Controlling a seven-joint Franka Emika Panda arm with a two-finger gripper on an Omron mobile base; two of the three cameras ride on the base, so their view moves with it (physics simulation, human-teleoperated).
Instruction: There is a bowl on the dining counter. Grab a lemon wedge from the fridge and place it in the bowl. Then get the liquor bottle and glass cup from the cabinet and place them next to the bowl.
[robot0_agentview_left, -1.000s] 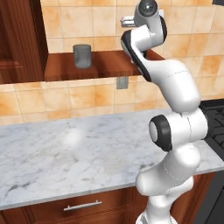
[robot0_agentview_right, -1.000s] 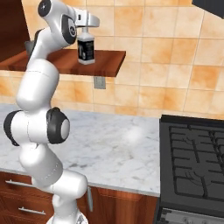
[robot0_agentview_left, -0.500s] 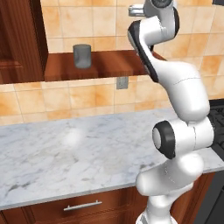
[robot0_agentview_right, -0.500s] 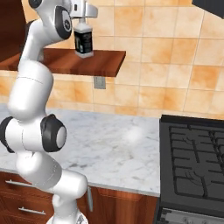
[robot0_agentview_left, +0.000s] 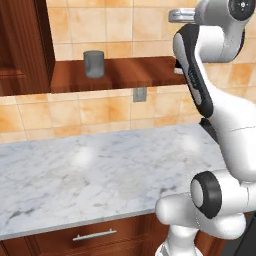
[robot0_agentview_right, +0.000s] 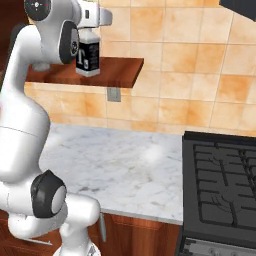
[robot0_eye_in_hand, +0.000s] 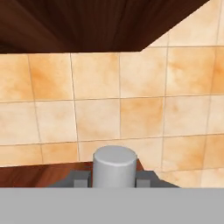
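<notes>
The arm reaches high toward the wooden shelf (robot0_agentview_right: 115, 70) fixed to the tiled wall (robot0_agentview_right: 190, 60), upper left of the right base view. The gripper (robot0_agentview_right: 89, 31) sits at the top left of that frame, its white hand directly above the liquor bottle (robot0_agentview_right: 88, 56). The bottle hangs upright beneath the hand, its neck running up into the hand; its dark label faces outward. Its base sits level with, or just above, the shelf surface; contact with the shelf cannot be confirmed.

In the hand view the bottle's grey cap (robot0_eye_in_hand: 114, 167) stands at bottom centre, with a finger (robot0_eye_in_hand: 80, 179) pressed against each side of it. The jaws are narrow and closed on the bottle's neck. Behind the cap lie the tiled wall and, across the top of that frame, the dark underside of a cabinet (robot0_eye_in_hand: 87, 26).

In the left base view the glass cup (robot0_agentview_left: 93, 64) stands upright on the shelf, upper left of centre, well apart from the hand at the upper right. The arm's own links cover the bottle there.

Below the shelf, a marble counter (robot0_agentview_left: 90, 175) runs across the middle of both base views. A wall socket (robot0_agentview_left: 139, 94) sits just under the shelf. A black stove (robot0_agentview_right: 220, 175) occupies the lower right of the right base view. A drawer with a metal handle (robot0_agentview_left: 94, 235) lies under the counter, lower left of the left base view.
</notes>
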